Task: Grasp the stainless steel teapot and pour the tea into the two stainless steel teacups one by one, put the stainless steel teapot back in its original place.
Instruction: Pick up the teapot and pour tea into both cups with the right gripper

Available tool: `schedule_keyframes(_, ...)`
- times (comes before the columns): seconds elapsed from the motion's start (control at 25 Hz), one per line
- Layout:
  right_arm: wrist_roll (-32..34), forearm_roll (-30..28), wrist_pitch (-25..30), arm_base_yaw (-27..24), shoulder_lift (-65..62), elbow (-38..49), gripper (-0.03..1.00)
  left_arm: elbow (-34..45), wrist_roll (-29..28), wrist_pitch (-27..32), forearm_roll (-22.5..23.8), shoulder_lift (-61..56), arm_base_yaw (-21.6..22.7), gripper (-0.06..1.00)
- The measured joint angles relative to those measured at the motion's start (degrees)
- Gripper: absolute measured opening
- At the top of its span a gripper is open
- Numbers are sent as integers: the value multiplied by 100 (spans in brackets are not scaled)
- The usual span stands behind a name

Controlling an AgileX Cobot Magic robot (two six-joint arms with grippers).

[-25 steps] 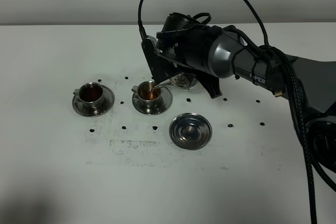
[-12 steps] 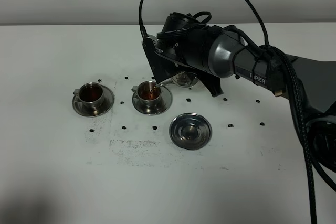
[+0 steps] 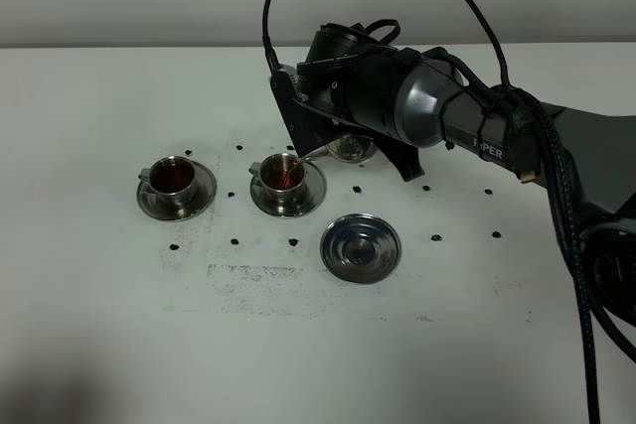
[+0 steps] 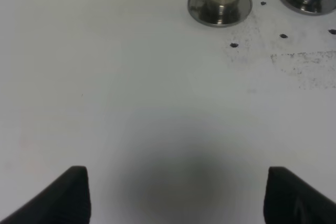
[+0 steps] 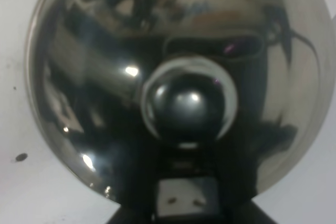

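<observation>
The empty saucer (image 3: 361, 246) waits nearest. Beyond it both cups (image 3: 177, 178) (image 3: 285, 174) hold tea (the second seems nearly filled). Farthest, the right jaws are clamped on the tilted teapot (image 3: 346, 149); returning it remains. The left jaws stand open, empty.

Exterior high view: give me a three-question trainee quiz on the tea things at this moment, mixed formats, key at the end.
1. True or false: both teacups, the left teacup and the right teacup, hold dark tea.
2. Multiple choice: what lies on the bare saucer nearest the camera? A) the teapot B) a teacup C) nothing
3. Short answer: which arm holds the teapot, and where is the pot relative to the right teacup?

Key
1. True.
2. C.
3. The right arm; its right gripper is shut on the teapot, which is off its saucer and behind and to the right of the right teacup, largely hidden by the arm.
</observation>
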Motion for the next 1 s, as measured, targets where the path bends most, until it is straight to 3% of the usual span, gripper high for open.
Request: schedule_keyframes(1.0,-5,-182,-46,58,-29,0,17,0,-5,0,0,0,0,66)
